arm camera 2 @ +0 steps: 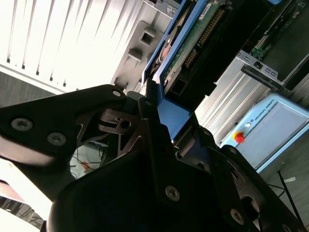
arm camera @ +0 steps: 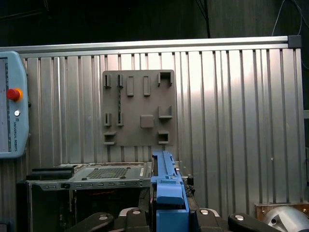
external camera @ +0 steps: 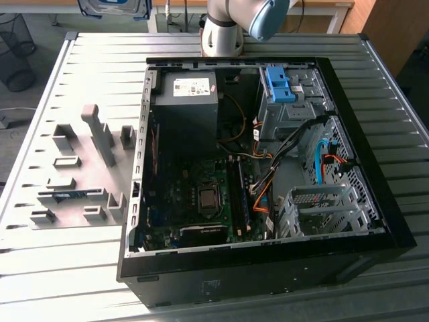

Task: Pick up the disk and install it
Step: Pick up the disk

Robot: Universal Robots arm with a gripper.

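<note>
1. Table (external camera: 67,261): ribbed silver metal top that bears everything listed below.

2. Computer case (external camera: 268,282): a black tower lying on its side with the side panel off, towards the exterior view's right.
   - Near right corner: a perforated silver drive cage (external camera: 315,208).
   - Middle left: a green motherboard (external camera: 174,194).
   - Far left corner: a large black box with a white sticker (external camera: 184,107).
   - Far right corner: a bare blue plastic bracket (external camera: 280,84) seated in a silver bay.

3. Fixture plate (external camera: 80,174): a flat grey slab with raised grey holders. It lies on the table at the exterior view's left, just beside the case and apart from it.

4. Arm base (external camera: 224,30): a silver and pale blue robot column standing at the far edge of the table, behind the case.

5. Gripper (arm camera 2: 169,116): a black two-finger metal unit, also seen in the first wrist view (arm camera: 169,212). The fingers are clamped together on the blue carrier frame of item 6.

6. The disk (arm camera 2: 193,41): a flat rectangular drive with its green circuit side showing and a blue plastic frame round its edges.
   - It is held in the gripper, off the table and outside the case.
   - In the first wrist view its blue frame (arm camera: 166,183) points towards the fixture plate (arm camera: 140,108).

7. Control pendant (arm camera: 12,106): a pale blue handheld panel with a red round button, beside the table. It also appears in the second wrist view (arm camera 2: 270,121).
</note>
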